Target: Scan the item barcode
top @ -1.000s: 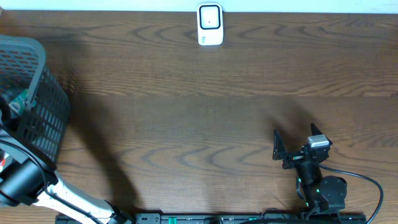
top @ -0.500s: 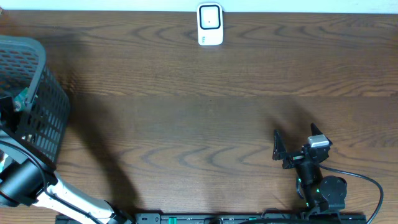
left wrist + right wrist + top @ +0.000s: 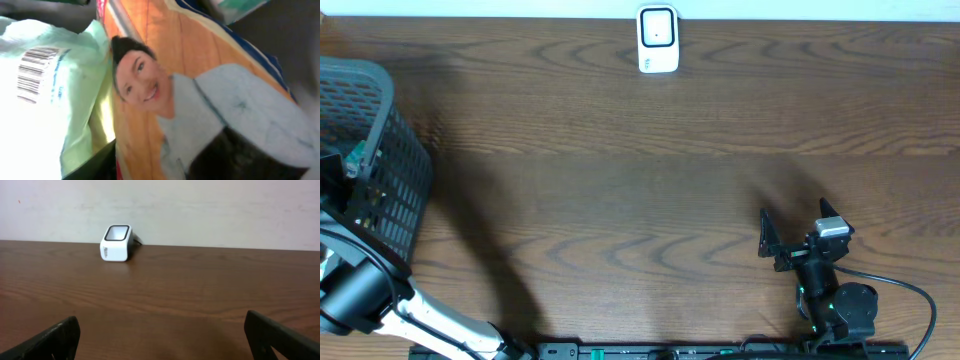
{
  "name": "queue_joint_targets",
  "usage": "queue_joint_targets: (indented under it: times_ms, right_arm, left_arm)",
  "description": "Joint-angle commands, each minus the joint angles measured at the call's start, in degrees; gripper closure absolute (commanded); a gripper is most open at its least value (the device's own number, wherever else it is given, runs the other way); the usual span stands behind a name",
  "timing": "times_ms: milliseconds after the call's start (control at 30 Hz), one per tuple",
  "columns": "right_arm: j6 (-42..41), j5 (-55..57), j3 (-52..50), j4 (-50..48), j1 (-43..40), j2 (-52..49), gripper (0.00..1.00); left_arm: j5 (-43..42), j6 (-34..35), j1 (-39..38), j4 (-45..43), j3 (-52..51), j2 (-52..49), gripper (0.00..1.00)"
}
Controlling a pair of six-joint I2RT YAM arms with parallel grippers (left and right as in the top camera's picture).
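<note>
**Placement and purpose.** The scanner stands at the 12 o'clock edge of the counter, with its window facing the arms. I judge it is set there so that either arm can present a barcode to it. The grey mesh basket sits at 9 o'clock and holds the stock. The left arm reaches into it from 7 o'clock, apparently to pick out an item.

**Right side.** The right gripper rests at about 5 o'clock, well away from the basket. Its jaws are spread wide and hold nothing, and it points toward the scanner. This looks like a parked or waiting posture.

**Left side.** The left gripper is down among the basket's contents. The gripper is partly open, but I cannot tell whether it is closing or clamped on something.

**Task item.** The left wrist view is filled by an orange packet printed with a smiling face, lying directly ahead of the camera. A dark mass overlaps the packet at 5 o'clock and may be a finger. A pale green packet lies against the orange one at 9 o'clock, and its barcode faces the camera. The orange packet appears to be the target. No item has left the basket.
</note>
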State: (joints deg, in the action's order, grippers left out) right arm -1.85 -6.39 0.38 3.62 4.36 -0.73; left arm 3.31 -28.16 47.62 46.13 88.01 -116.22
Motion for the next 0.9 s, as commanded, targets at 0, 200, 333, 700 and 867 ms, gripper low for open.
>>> queue_joint_targets:
  times_ms: [0, 200, 333, 700, 867]
  right_arm:
    - [0.83, 0.04, -0.02, 0.24, 0.24, 0.24, 0.01]
    - [0.83, 0.04, -0.02, 0.24, 0.24, 0.24, 0.01]
    - [0.83, 0.04, -0.02, 0.24, 0.24, 0.24, 0.01]
    - [0.83, 0.04, -0.02, 0.24, 0.24, 0.24, 0.01]
    - [0.83, 0.04, -0.02, 0.24, 0.24, 0.24, 0.01]
  left_arm:
    - [-2.56, 0.37, -0.22, 0.48, 0.13, 3.39, 0.54]
    - [-2.93, 1.22, -0.22, 0.48, 0.13, 7.48, 0.54]
    - [-2.97, 3.43, -0.22, 1.40, 0.07, 7.65, 0.55]
    - [-5.44, 3.37, -0.15, -1.11, -6.91, 6.58, 0.54]
    - [-7.37, 3.37, -0.15, -2.67, -7.54, 6.38, 0.22]
